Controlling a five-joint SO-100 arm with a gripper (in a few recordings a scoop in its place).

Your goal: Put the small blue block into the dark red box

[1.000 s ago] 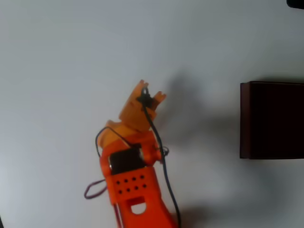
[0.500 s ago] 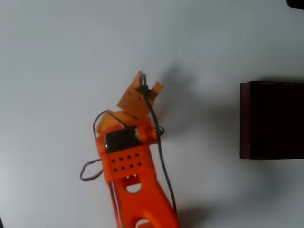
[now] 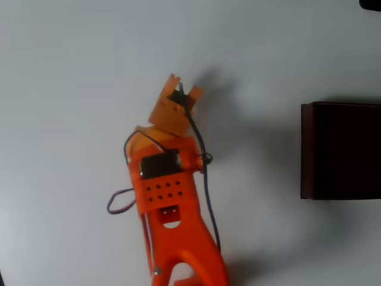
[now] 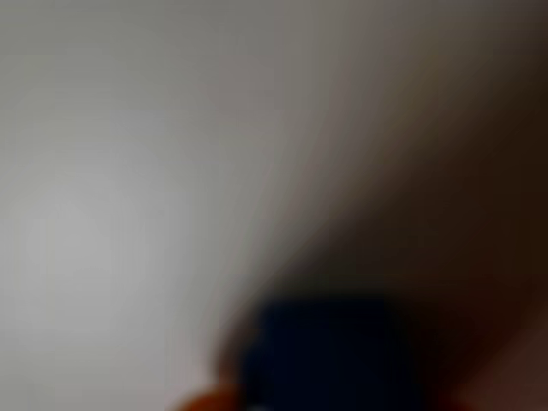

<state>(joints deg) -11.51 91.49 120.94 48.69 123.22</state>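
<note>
In the overhead view the orange arm reaches up from the bottom edge, and its gripper (image 3: pixel 183 84) points toward the top of the picture, left of centre. The jaws look apart. The wrist view is heavily blurred. In it the small blue block (image 4: pixel 330 351) is a dark blue blob at the bottom centre, close to the lens, with an orange finger (image 4: pixel 201 401) edge beside it, so the gripper appears shut on it. From above, the block is hidden by the gripper. The dark red box (image 3: pixel 305 149) stands at the right edge, well to the right of the gripper.
The table (image 3: pixel 71 71) is plain white. The arm's shadow falls to the right of the gripper toward the box. A black cable (image 3: pixel 205 179) runs along the arm, and a dark object (image 3: pixel 370 4) sits at the top right corner.
The gripper has moved up the overhead picture, away from the arm's base, and slightly left. The arm has stretched out further. The box has stayed put.
</note>
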